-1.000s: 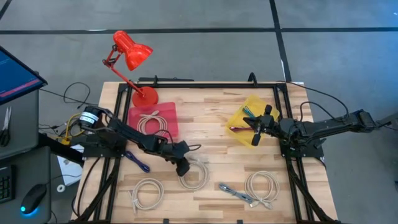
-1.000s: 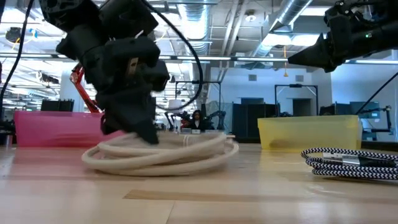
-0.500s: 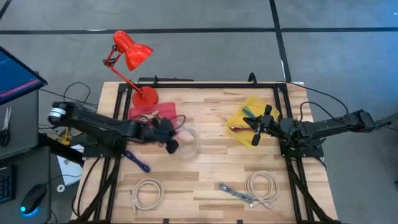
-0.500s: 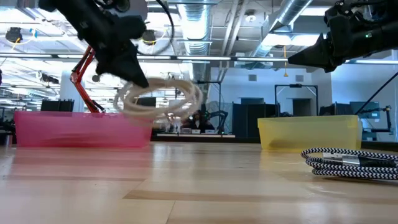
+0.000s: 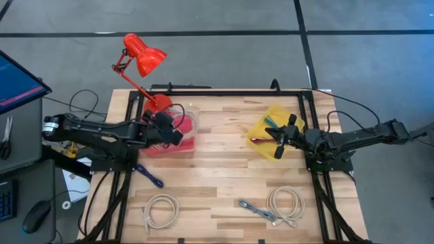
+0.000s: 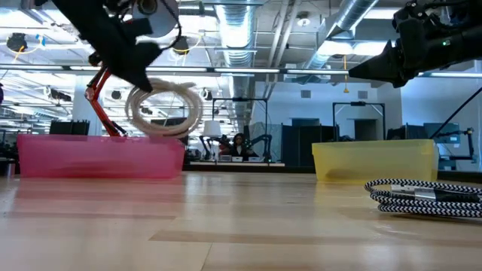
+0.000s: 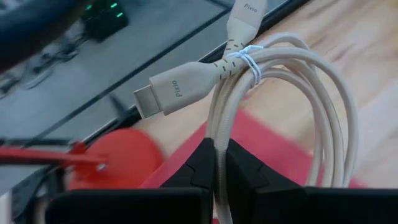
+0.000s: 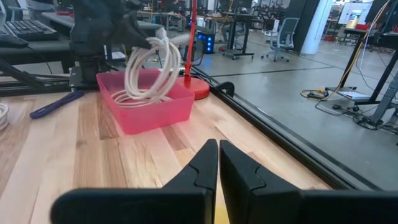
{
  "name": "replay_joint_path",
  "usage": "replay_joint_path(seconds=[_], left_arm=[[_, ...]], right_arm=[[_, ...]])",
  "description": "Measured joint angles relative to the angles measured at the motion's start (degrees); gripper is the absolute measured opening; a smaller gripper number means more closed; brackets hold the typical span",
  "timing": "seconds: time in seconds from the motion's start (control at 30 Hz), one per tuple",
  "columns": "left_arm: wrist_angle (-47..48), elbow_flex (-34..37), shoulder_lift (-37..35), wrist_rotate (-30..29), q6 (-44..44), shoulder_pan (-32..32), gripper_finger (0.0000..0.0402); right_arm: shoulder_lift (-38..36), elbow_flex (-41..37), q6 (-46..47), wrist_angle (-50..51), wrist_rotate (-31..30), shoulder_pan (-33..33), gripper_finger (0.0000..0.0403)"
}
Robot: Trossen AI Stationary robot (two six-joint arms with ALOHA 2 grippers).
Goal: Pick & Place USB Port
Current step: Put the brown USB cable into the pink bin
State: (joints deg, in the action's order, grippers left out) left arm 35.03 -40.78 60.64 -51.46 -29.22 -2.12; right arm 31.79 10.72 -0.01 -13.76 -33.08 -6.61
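1. Left hand [image 5: 165, 127]: at centre left of the high view, arm stretched in from the left edge, held above the pink bin [image 5: 183, 142]. Fingers [image 7: 205, 163] pressed together, pinching the cream USB cable coil [image 6: 162, 109].
2. Cream USB cable coil: round, smooth-jacketed loops bound by a thin tie, moulded plug free at one end. It hangs in the air over the pink bin, upper left of the low view. Half a second ago it hung over bare counter just right of the bin; a second ago it lay flat on the wood.
3. Pink bin: translucent plastic, rectangular, a second cream coil [image 8: 146, 98] lying inside.
4. Right hand [image 5: 279, 138]: centre right of the high view, over the yellow bin [image 5: 268, 122], fingers pressed together, holding nothing; unmoved.
5. Counter [image 5: 224, 169]: pale wood planks. Two cream coils [image 5: 160, 209] [image 5: 285, 202] and a braided cable [image 5: 258, 211] lie along the lower edge.
6. Red desk lamp [image 5: 142, 61]: glossy, upper left.
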Motion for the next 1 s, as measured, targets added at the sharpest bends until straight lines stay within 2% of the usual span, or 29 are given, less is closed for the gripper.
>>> replay_joint_path(seconds=[0.2, 0.4, 0.63, 0.77, 1.0], left_arm=[[0.11, 6.08, 0.02, 0.25, -3.07, 4.92, 0.0015], [-0.25, 13.16, 0.00, 1.31, -10.18, 8.57, 0.0015], [-0.59, 17.92, 0.00, 4.86, -16.24, 8.87, 0.0015], [-0.71, 18.67, 0.02, 5.35, -16.40, 8.87, 0.0017], [-0.84, 18.78, 0.07, 3.51, -16.03, 8.84, 0.0083]], right_arm=[[0.00, 0.00, 0.00, 0.02, 0.00, 0.00, 0.0008], [0.01, 0.00, 0.00, 0.02, 0.00, 0.00, 0.0008], [0.01, 0.00, 0.00, 0.02, 0.00, 0.00, 0.0008], [0.01, 0.00, 0.02, 0.01, 0.00, 0.00, 0.0008], [0.01, 0.00, 0.02, 0.02, 0.00, 0.00, 0.0008]])
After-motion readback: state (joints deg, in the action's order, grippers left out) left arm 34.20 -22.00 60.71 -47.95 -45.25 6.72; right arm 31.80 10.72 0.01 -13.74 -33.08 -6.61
